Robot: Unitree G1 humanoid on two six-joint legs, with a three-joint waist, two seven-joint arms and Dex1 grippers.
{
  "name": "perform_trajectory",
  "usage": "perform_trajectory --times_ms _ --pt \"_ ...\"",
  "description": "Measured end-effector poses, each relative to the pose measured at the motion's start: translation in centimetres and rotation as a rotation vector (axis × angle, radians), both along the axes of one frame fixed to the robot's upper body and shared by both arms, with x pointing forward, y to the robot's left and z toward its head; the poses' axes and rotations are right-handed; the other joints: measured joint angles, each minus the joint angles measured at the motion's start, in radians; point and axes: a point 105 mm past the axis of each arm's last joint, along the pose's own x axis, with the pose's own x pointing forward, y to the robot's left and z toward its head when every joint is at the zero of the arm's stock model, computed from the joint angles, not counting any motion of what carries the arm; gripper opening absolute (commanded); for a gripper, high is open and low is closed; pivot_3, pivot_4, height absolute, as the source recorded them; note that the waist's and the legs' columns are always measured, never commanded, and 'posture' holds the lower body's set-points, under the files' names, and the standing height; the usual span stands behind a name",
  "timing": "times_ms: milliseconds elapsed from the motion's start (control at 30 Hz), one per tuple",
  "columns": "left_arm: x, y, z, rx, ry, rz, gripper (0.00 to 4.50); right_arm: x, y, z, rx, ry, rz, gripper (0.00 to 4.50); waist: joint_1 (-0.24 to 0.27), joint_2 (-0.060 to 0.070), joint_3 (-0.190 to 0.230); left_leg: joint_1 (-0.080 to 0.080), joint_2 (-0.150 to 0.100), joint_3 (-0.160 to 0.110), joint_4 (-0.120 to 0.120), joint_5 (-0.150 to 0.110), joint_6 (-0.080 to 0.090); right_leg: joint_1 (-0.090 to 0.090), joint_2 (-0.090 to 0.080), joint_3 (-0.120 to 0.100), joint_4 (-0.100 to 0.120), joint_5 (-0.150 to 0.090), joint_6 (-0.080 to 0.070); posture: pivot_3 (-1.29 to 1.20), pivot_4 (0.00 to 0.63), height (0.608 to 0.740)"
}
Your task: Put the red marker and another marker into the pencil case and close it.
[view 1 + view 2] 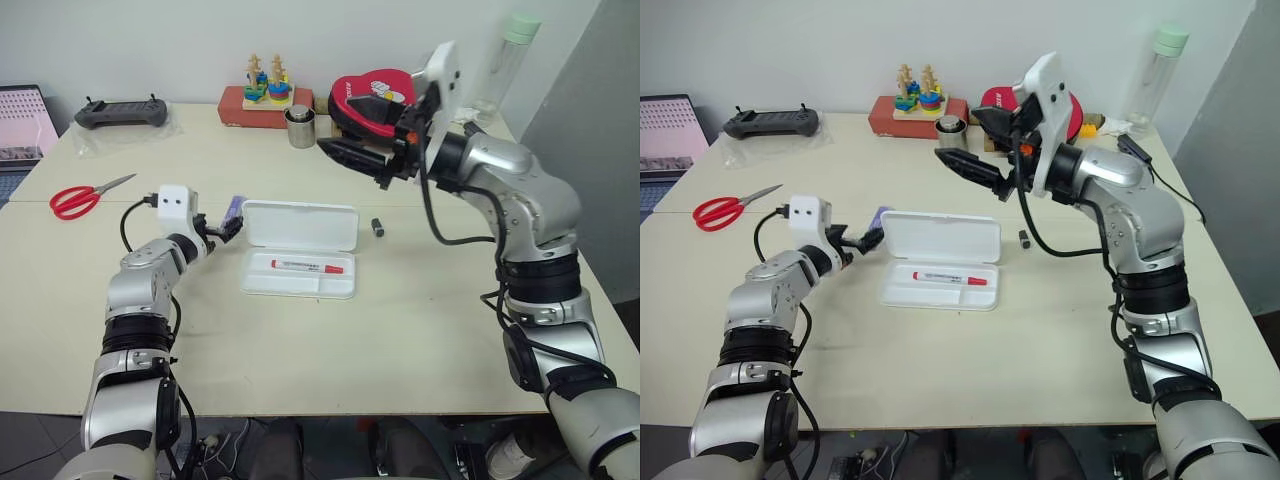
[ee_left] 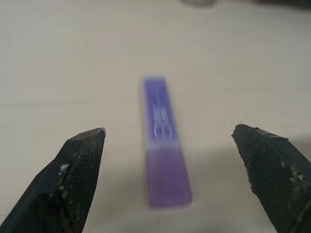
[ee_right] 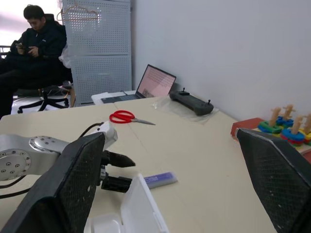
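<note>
Black fingers of the left gripper [image 1: 228,229] stand wide apart, holding nothing, levelled low over the tabletop [image 1: 420,340] and aimed at the purple marker [image 2: 163,145]. That marker lies flat on the tabletop, just beside the left short end of the pencil case [image 1: 300,250] and lengthwise between the fingers, a placement that suits a straight approach and pinch. The pencil case sits open near the tabletop's centre, lid raised toward the far edge so the tray is accessible. The red marker [image 1: 308,266] already rests inside the tray. The right gripper [image 1: 365,155] hangs wide open and empty, raised above the far part of the tabletop, clear of the working area.
</note>
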Motion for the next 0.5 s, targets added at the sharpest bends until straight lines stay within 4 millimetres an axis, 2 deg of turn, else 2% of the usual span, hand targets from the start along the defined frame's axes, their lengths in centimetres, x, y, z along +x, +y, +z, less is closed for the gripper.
perform_trajectory --times_ms 100,200,300,367,500 --pt "0.3 -0.1 -0.6 0.007 0.032 0.002 4.46 0.1 0.1 -0.2 -0.010 -0.002 0.002 4.50 0.001 0.000 0.000 0.000 0.000 0.000 0.000 0.000 0.000 0.000 0.000 0.000 0.000 0.000 0.000 0.00 0.150 0.740" --pt "0.6 -0.9 -1.1 0.017 0.057 -0.030 4.46 0.1 0.1 -0.2 -0.012 -0.005 0.007 4.50 0.000 0.000 0.000 0.000 0.000 0.000 0.000 0.000 0.000 0.000 0.000 0.000 0.000 0.000 0.000 0.00 0.150 0.740" --pt "1.0 -1.7 -1.2 0.015 0.070 -0.044 4.01 0.0 0.2 -0.3 -0.015 -0.005 0.016 4.50 0.000 0.000 0.000 0.000 0.000 0.000 0.000 0.000 0.000 0.000 0.000 0.000 0.000 0.000 0.000 0.00 0.150 0.740" --pt "1.2 -1.8 -1.2 0.010 0.075 -0.039 3.50 -0.1 0.2 -0.3 -0.017 -0.004 0.018 4.50 -0.001 0.000 0.000 0.000 0.000 0.000 0.000 0.000 0.000 0.000 0.000 0.000 0.000 0.000 0.000 0.00 0.150 0.740" --pt "1.3 -1.9 -1.3 0.008 0.074 -0.026 2.76 -0.1 0.2 -0.6 -0.020 0.006 0.017 4.50 -0.001 0.000 0.000 0.000 0.000 0.000 0.000 0.000 0.000 0.000 0.000 0.000 0.000 0.000 0.000 0.00 0.150 0.740"
